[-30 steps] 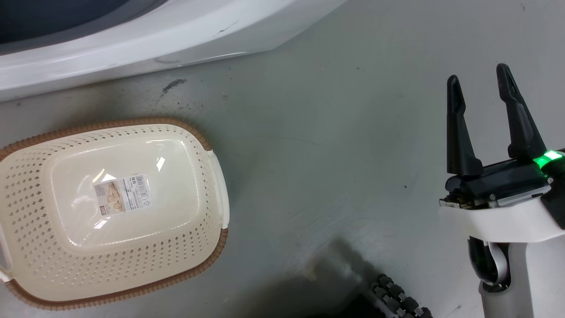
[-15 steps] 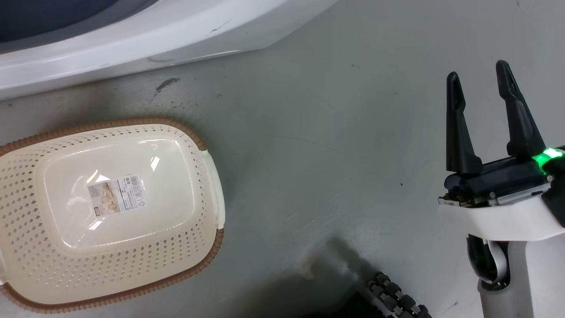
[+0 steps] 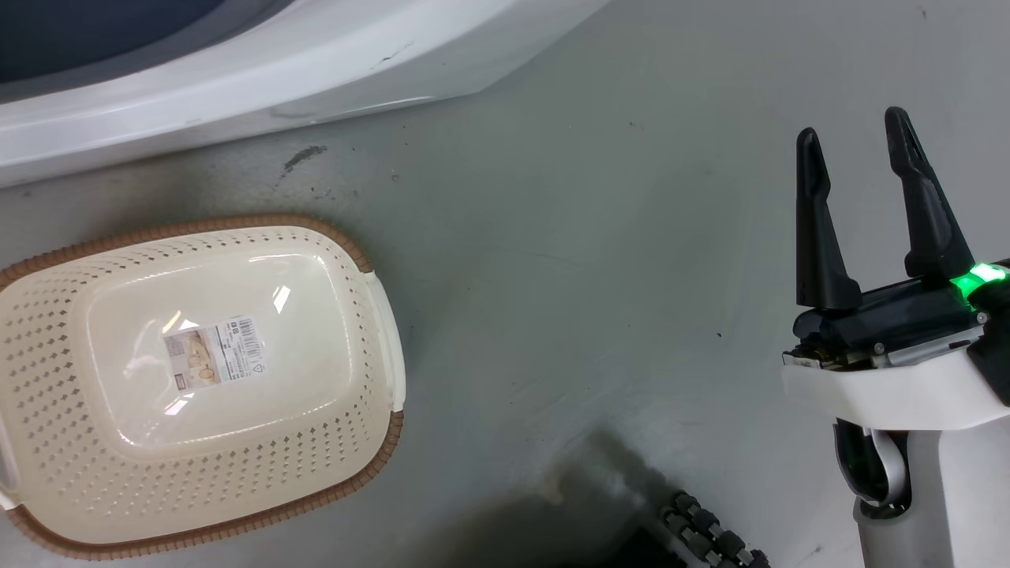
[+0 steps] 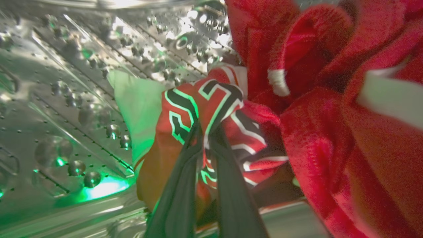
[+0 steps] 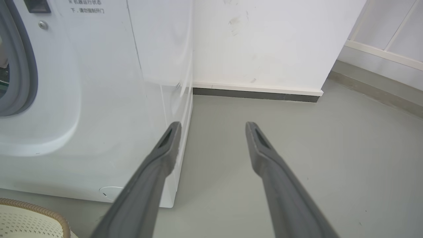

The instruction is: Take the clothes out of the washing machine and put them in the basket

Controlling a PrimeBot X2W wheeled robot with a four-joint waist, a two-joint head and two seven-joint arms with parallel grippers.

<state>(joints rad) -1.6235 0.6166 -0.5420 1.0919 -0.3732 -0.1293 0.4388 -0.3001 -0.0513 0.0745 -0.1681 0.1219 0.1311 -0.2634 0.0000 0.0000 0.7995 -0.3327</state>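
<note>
Washing machine [image 5: 99, 99]: one was in view.
Basket [image 3: 47, 331]: one was in view.
Red garments: two were counted, the lettered jersey [image 4: 185, 109] and the plain garment [image 4: 330, 148].
Grippers: two were counted, the left gripper [image 4: 205, 129] and the right gripper [image 3: 852, 126].
Sticker [image 3: 211, 363]: one.

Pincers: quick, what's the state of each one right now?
Left pincer: closed on the jersey in the drum.
Right pincer: open, holding nothing.
</note>
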